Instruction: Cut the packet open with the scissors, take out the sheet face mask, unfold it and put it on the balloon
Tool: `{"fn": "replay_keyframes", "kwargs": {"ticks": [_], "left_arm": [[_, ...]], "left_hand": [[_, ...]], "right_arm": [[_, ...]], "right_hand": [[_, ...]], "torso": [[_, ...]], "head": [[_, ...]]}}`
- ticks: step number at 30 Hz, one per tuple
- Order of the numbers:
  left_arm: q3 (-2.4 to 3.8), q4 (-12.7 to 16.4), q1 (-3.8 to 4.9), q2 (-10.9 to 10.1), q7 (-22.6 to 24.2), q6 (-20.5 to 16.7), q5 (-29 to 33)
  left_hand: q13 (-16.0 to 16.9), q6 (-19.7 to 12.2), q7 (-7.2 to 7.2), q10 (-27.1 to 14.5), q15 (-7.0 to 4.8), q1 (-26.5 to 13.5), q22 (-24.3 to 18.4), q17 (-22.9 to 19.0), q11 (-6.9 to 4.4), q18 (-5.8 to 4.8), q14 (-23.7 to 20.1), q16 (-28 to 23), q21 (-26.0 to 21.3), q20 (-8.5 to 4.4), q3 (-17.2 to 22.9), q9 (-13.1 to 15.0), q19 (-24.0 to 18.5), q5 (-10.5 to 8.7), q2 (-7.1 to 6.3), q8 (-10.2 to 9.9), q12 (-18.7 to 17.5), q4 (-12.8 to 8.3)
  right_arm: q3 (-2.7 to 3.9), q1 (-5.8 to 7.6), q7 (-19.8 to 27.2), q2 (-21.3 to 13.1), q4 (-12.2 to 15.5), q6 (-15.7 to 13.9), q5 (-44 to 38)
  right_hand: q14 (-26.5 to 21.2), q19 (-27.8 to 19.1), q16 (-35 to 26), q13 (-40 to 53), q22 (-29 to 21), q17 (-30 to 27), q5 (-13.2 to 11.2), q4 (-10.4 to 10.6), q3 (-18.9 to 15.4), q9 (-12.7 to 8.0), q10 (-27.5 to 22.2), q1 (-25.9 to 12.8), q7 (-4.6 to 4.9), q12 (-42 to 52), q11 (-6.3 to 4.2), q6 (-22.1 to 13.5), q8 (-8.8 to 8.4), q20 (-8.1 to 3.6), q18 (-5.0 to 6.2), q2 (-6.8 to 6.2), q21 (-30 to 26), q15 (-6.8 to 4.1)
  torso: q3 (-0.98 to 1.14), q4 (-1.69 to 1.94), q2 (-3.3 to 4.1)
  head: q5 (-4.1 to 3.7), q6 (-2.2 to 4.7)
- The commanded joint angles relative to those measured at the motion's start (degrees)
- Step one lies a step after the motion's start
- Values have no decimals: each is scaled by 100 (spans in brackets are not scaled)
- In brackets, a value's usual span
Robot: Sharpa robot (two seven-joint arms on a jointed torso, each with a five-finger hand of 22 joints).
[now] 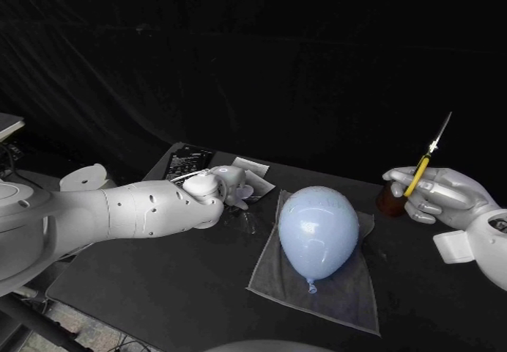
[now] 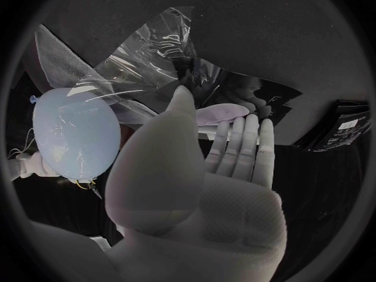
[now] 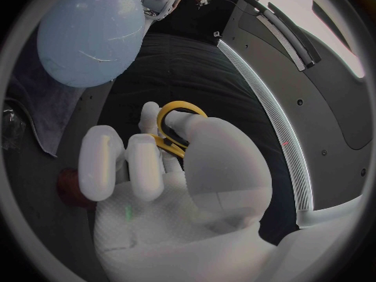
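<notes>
Over black table (image 1: pixel 158 293), grips scissors (image 1: pixel 428 158) blades-up in right hand (image 1: pixel 439 194), across balloon (image 1: pixel 315 231) from packet (image 2: pixel 149 62); presents left hand (image 2: pixel 212 169) empty, fingers extended, beside packet.

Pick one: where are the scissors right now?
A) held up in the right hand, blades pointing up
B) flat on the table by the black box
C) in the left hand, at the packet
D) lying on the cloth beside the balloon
A: the right hand grips the scissors by their yellow handles, with the blades raised above the table.
</notes>
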Motion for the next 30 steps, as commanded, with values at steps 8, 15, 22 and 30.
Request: {"fn": "replay_keyframes", "kwargs": {"ticks": [8,15,22,30], "left_arm": [[-15,-53,-40,-39,47,9,159],[-9,17,-38,-89,171,-41,275],[32,275,-22,-233,425,-122,447],[121,695,80,-477,701,-187,783]], "left_hand": [[-158,231,358,229,-48,210,6,-171,-61,71,331,-110,90,-47,395,-150,84,-44,314,66,46,-12],[-362,492,210,428,-134,348,3,-313,-189,79,556,-331,121,-111,710,-337,119,-46,487,1,-84,-13],[-587,1177,-62,777,-243,520,9,-399,-384,85,762,-487,166,-198,1119,-487,179,-44,620,72,-280,-13],[-792,1783,-204,1256,-261,529,55,-424,-394,81,1097,-537,293,-226,1602,-570,357,-43,674,179,-560,-23]], "right_arm": [[5,-9,24,1,3,105,-89],[5,-12,23,2,-2,103,-99],[5,-21,23,8,-22,103,-102],[4,-31,15,22,-53,103,-104]], "right_hand": [[148,-49,12,14,395,9,7,-30,-3,8,1559,62,-13,3499,-590,15,40,-6,60,101,-19,-26],[146,-55,9,18,388,2,7,-32,-3,9,1559,62,-14,3503,-591,15,40,-6,62,100,-28,-26],[146,-55,9,18,388,2,7,-32,-3,9,1559,62,-14,3503,-591,15,40,-6,62,100,-28,-26],[146,-57,9,20,386,4,7,-35,-4,11,1557,62,-14,3501,-591,14,40,-6,63,99,-32,-27]], "torso": [[2,0,3],[0,0,3],[-1,0,-2],[0,1,-1]], "head": [[-10,13],[-12,18],[-39,47],[-68,102]]}}
